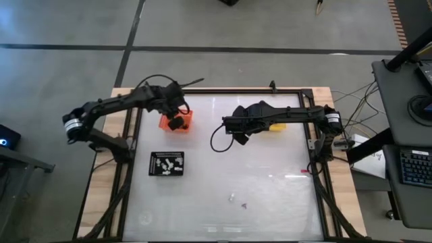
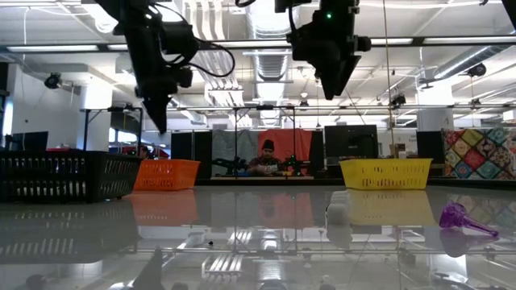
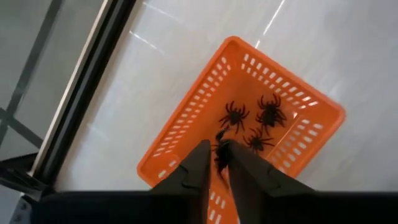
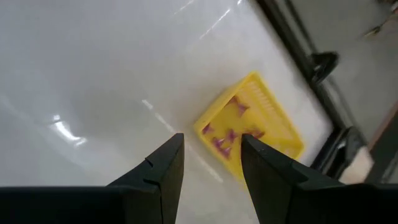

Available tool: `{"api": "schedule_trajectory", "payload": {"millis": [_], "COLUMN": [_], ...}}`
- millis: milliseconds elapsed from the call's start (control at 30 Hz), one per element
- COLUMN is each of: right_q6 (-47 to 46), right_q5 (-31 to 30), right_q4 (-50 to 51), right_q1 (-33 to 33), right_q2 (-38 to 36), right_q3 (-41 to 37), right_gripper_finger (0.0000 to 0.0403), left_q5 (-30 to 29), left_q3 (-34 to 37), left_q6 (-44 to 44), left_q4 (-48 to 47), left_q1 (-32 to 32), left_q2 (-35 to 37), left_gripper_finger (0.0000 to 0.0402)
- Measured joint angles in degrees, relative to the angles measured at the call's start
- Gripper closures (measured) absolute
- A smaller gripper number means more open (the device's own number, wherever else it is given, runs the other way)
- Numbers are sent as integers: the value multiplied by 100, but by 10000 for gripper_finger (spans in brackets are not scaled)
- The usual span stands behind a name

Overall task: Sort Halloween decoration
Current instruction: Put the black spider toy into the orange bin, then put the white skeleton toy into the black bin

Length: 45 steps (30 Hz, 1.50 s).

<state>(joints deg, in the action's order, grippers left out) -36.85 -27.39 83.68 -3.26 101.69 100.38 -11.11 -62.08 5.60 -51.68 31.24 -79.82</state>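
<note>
L hand [image 3: 216, 155] pinching 1 spider [image 3: 220, 151] | orange tray [image 3: 186, 118]: 3 spiders | R hand [image 4: 210, 158] open, empty

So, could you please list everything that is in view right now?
orange tray: one, orange, table's left rear
black spiders: four, black, three in the orange tray, one between the left jaws
yellow tray: one, yellow, right rear
purple trinkets: several, purple, in the yellow tray
black tray: one, black, left middle
white trinkets: several, white, in the black tray
loose trinkets: two, one purple, one white, on bare table
person: one, in the room behind
left jaws: dark, above the orange tray, closed on a spider
right jaws: dark, open, empty, left of the yellow tray
</note>
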Motion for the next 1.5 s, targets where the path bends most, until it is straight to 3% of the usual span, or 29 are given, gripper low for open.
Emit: {"api": "schedule_trajectory", "payload": {"millis": [333,533,700,1000,1267,1500], "right_q6": [-611,-917,-806,978,3313,4462], "right_q5": [242,494,1172,2756,3072,3345], "right_q4": [17,15,-7,-1010,-1811,-1979], "right_q1": [107,403,811,1626,1839,1842], "right_q2": [0,-1,0,0,2,75], "right_q3": [0,0,0,-273,-804,-1162], "right_gripper_finger": [255,255,255,255,255,255], "left_q5": [-15,-7,15,-13,-23,-28], "left_q3": [0,0,0,0,0,0], "left_q6": [467,417,491,865,585,195], "left_q4": [7,-6,-26,39,38,22], "left_q1": [11,-6,-6,0,0,0], "left_q2": [-104,136,325,373,373,375], "left_gripper_finger": [293,281,281,281,280,280]}}
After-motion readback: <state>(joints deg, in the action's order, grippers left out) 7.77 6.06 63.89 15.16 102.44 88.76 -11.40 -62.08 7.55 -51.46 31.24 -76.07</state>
